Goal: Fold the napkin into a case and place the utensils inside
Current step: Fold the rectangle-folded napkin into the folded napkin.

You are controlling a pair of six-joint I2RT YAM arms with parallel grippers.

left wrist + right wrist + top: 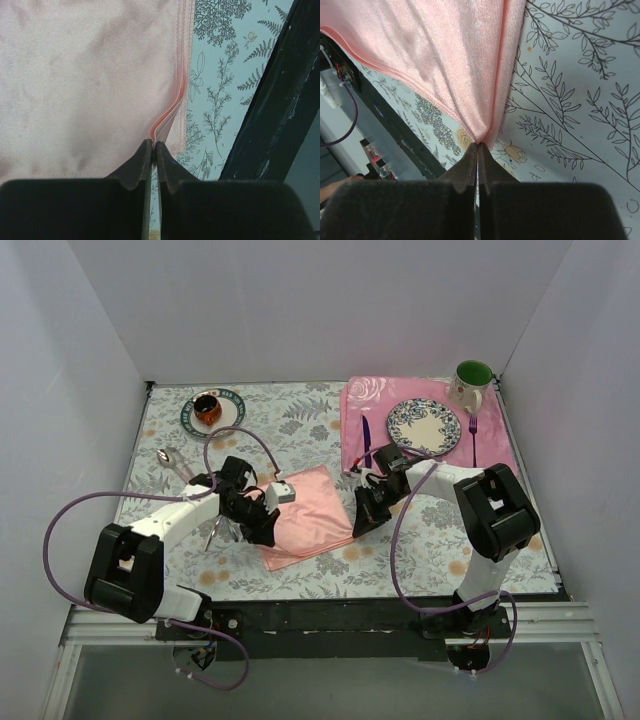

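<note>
The salmon-pink napkin (312, 512) lies folded on the floral tablecloth (300, 420), in the middle of the table between the 2 arms and tilted a little. The left wrist view shows several layers stacked along its edge.

The left gripper (152, 145) is pressed together on the napkin (85, 85), pinching those layered edges at its left side. In the top view the left gripper (268, 534) sits at the cloth's left edge.

The right gripper (478, 146) is also pressed together, pinching a corner of the napkin (445, 60), which rises in a taut fold from the tips. From above, the right gripper (359, 528) is at the cloth's right edge.

A silver spoon (168, 457) lies well to the left of the napkin, beyond the left arm.

At the far right, the rose-patterned placemat (370, 395) carries a floral plate (424, 425), a purple knife (366, 440) and a purple fork (473, 430), with a green-lined mug (472, 380) at its far corner.
</note>
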